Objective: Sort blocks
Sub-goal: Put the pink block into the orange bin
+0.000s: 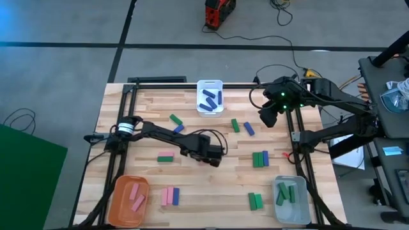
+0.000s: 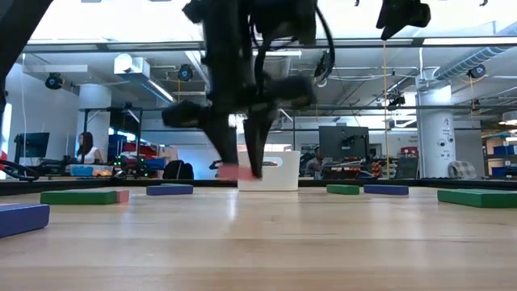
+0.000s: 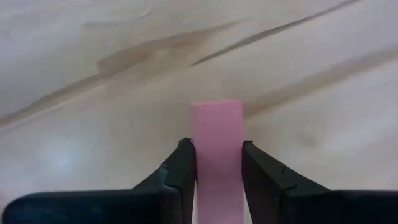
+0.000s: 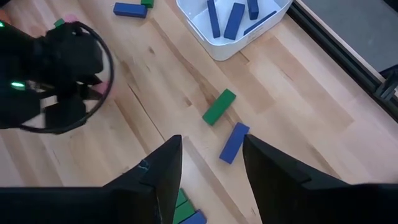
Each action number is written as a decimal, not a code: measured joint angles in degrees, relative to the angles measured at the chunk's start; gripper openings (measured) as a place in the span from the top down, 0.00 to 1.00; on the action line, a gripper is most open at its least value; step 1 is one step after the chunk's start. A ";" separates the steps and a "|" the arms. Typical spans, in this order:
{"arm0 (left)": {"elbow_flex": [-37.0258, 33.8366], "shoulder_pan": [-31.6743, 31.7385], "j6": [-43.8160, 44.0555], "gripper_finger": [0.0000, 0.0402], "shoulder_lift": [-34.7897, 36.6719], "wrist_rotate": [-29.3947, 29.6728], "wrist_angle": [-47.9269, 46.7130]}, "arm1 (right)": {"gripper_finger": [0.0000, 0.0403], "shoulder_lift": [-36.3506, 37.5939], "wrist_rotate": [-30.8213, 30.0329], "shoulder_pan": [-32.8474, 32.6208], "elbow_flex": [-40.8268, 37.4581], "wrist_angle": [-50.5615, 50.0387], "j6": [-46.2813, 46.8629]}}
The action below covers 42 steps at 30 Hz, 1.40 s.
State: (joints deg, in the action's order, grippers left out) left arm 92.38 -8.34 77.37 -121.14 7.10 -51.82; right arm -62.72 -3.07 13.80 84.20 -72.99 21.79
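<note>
My left gripper [image 1: 215,158] is at the table's middle, shut on a pink block [image 3: 216,134]. In the low view the pink block [image 2: 236,171] shows a little above the tabletop. My right gripper [image 4: 211,180] hangs open, high over the far right, above a loose green block [image 4: 219,107] and a blue block [image 4: 234,142]. More blocks lie flat on the wood: a green and pink pair [image 1: 165,158], two pink and one blue [image 1: 169,196], green and blue [image 1: 260,158]. My left gripper pinches the pink block's two long sides [image 3: 216,177] between its two fingers [image 3: 185,171], which lie along the block and point down. One end of the block [image 3: 216,109] sticks out past the fingertips. The block looks lifted just clear of the table.
A white bin [image 1: 209,97] with blue blocks stands at the far edge. An orange bin [image 1: 130,198] with pink blocks is at the near left, a grey bin [image 1: 291,199] with green blocks at the near right. A black frame [image 1: 160,83] borders the table.
</note>
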 joint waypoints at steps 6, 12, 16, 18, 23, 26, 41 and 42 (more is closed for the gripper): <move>7.49 0.00 -2.42 0.79 0.09 -0.04 -6.57 | 0.63 0.00 0.00 0.00 0.00 0.00 -1.78; 15.92 -0.54 -7.14 0.79 0.22 -0.76 -16.15 | 0.64 0.00 0.01 0.00 0.00 -0.02 -3.14; 21.52 -1.70 -8.98 0.79 0.36 -0.92 -23.86 | 0.64 0.02 0.09 0.00 0.00 -0.16 -4.25; 23.51 -2.72 -8.75 0.79 0.81 -0.92 -27.28 | 0.63 0.02 0.09 -0.01 0.00 -0.22 -4.96; 25.69 -6.75 -6.16 0.79 2.49 -0.95 -33.23 | 0.62 0.00 0.13 0.00 0.00 -0.08 -5.50; 24.75 -9.38 -3.17 0.79 5.14 -0.92 -34.84 | 0.64 -0.02 0.14 0.00 0.00 0.22 -5.40; -7.91 -24.28 20.59 0.79 34.21 -0.62 -25.90 | 0.67 -3.17 0.31 -0.02 0.00 7.35 2.59; -10.42 -25.97 22.99 0.79 36.30 -0.61 -25.46 | 0.67 -3.83 0.30 -0.01 0.00 7.72 3.39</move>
State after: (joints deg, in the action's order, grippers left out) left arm 81.96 -34.31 100.37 -84.83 6.49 -77.28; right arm -66.55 -2.77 13.79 84.20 -65.27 25.18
